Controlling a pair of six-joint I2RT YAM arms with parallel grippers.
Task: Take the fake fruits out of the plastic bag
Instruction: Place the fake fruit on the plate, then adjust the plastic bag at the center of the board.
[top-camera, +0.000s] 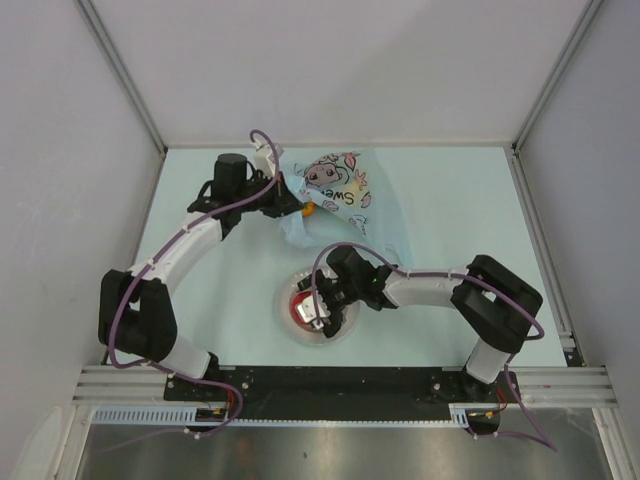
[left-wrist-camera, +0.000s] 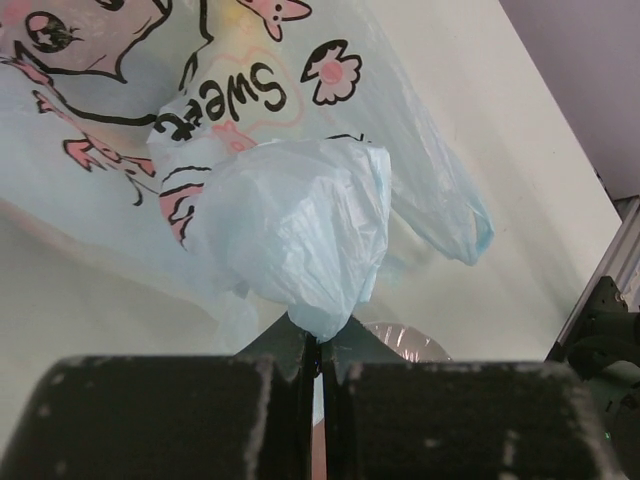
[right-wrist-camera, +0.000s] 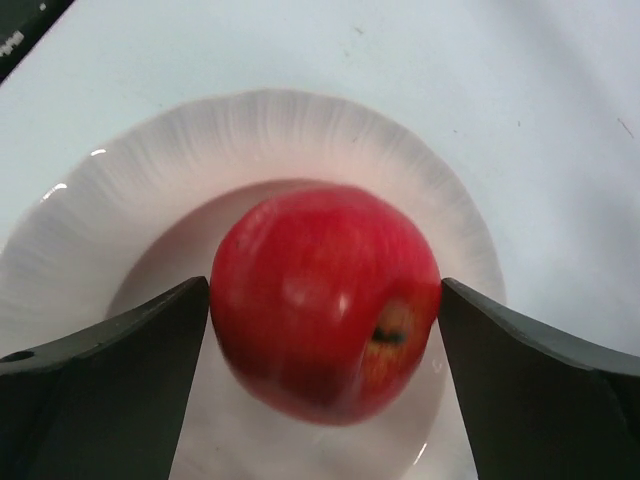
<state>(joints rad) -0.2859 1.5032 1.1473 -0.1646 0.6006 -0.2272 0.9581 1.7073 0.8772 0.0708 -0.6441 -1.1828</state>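
Pale-green table: plastic bag, plate (white)

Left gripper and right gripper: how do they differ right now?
The left gripper is shut on a bunched fold of the plastic bag; the right gripper stands wide, flanking the red apple, contact unclear. The left gripper is farther out on the table; the right gripper is over the white plate. Both are black.

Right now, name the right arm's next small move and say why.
Probably close the right gripper on the apple. The apple sits on the plate and the jaws stand spread at its sides, so that fruit looks ready to be gripped. The left gripper pinches the bag, which seems ready for another reach.
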